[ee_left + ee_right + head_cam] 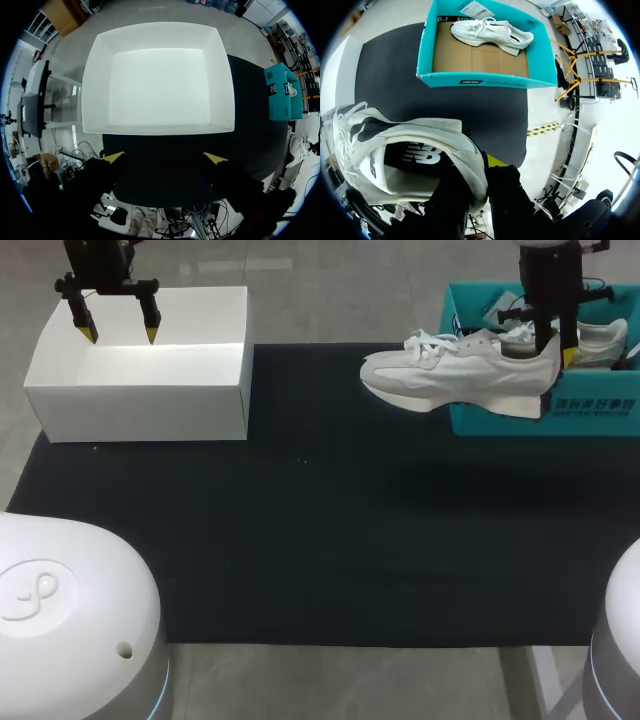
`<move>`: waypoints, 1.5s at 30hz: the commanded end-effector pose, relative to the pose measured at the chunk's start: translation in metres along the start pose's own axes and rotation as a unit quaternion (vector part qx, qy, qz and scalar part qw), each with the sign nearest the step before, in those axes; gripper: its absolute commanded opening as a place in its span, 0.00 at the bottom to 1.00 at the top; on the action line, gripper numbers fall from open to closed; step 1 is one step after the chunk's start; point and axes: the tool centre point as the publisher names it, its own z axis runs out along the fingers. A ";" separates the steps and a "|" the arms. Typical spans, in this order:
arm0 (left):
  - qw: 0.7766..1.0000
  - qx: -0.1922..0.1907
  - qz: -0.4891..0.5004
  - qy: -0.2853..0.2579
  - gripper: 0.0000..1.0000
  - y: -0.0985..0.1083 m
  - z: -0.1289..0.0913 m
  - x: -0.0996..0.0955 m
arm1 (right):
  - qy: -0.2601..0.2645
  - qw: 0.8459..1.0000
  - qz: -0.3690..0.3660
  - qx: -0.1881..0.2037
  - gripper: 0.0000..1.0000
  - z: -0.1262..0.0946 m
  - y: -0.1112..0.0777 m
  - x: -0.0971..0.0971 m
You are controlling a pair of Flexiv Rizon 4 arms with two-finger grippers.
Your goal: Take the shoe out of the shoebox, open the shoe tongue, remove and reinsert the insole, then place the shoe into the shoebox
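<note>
A pale grey-white shoe [450, 370] hangs in the air, toe to the left, over the black mat and the left edge of the teal shoebox [545, 415]. My right gripper [555, 350] is shut on its heel collar. In the right wrist view the heel wall of the shoe [410, 145] sits between the fingers of the right gripper [477, 172], one finger inside and hidden. The shoebox [485, 81] lies ahead and holds a second shoe [490, 32]. My left gripper [121, 335] hangs open over the white box [140, 400], and nothing lies between the jaws of the left gripper [165, 157].
The white box [157, 85] at the far left is open-topped with a bare floor. A black mat [320, 530] covers the table between the two boxes. The second shoe [600, 340] rests in the teal box behind the held one.
</note>
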 end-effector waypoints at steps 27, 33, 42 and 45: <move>1.000 0.000 0.000 0.000 1.00 0.000 0.000 0.000 | -0.014 1.000 0.003 -0.009 0.00 0.001 -0.017 0.016; 1.000 0.000 0.000 0.000 1.00 0.000 0.000 0.000 | -0.024 1.000 0.009 -0.008 0.00 0.016 -0.031 0.037; 1.000 0.000 0.000 0.000 1.00 0.000 0.000 0.000 | -0.018 1.000 0.000 -0.011 0.00 0.040 -0.035 0.069; 1.000 0.000 0.000 0.000 1.00 0.000 0.000 0.000 | -0.015 1.000 -0.006 -0.009 0.00 0.049 -0.034 0.081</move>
